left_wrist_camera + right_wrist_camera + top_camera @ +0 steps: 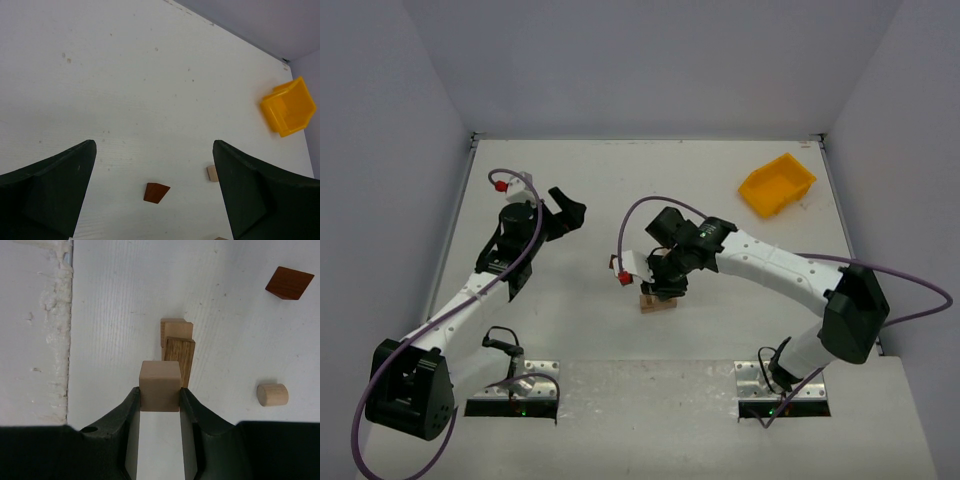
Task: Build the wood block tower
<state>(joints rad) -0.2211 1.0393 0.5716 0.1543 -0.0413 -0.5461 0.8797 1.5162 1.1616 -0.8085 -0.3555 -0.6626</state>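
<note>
White table [590, 180] with plain grey walls [650, 60] on three sides, so pretty bare. From the top camera, the yellow bin [776, 185] sits out at about 2 o'clock from the table's middle. The left gripper [568, 210] hangs over bare table at 10 o'clock, well apart from everything. The right gripper [665, 288] is down near the middle, right over a little clump of tan blocks [657, 302], which its body mostly hides. Left wrist cam: both dark fingers [60, 185] are spread wide with nothing between them. On the table beyond, the reddish-brown block [156, 192] lies flat at 6 o'clock in the frame, a small pale block [213, 173] is at its 2 o'clock beside the right finger, and the bin is way off at 2 o'clock near the wall. Right wrist cam is the good one: the jaws are pinching a pale cube [159, 385] by its two sides. Just past it at 1 o'clock stands a brown grained block [179, 357], with another pale one touching it at 12. Can't tell whether the cube is resting on anything. A pale dowel piece [272, 394] lies alone at the cube's 3 o'clock, and the reddish-brown block is far off at 1 o'clock.
</note>
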